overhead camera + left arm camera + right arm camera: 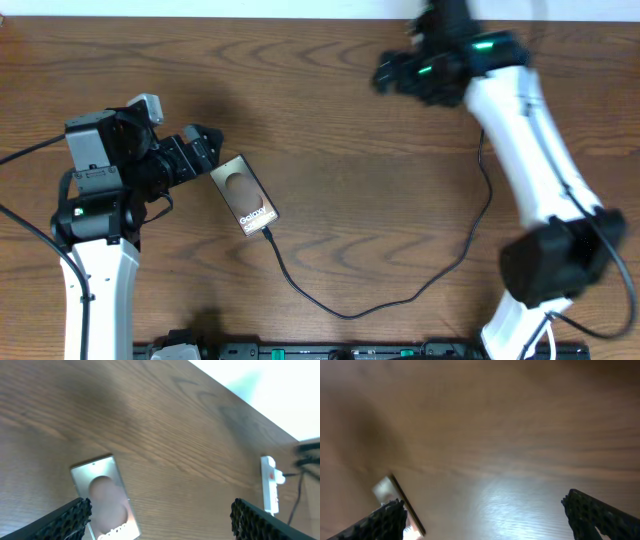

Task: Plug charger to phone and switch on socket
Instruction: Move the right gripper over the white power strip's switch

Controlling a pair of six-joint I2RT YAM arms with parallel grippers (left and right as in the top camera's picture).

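The phone (245,196) lay face up on the tabletop (330,120), with the charger (350,312) trailing from its lower end, apparently plugged in. The left pincer (208,152) stood wide open just left of the phone, gripping nothing. Well to the phone's upper right, the right pincer (385,72) hung open and empty near the socket (270,485). Its switch seemingly remained to be pressed, calling for one fingertip placed squarely on it.
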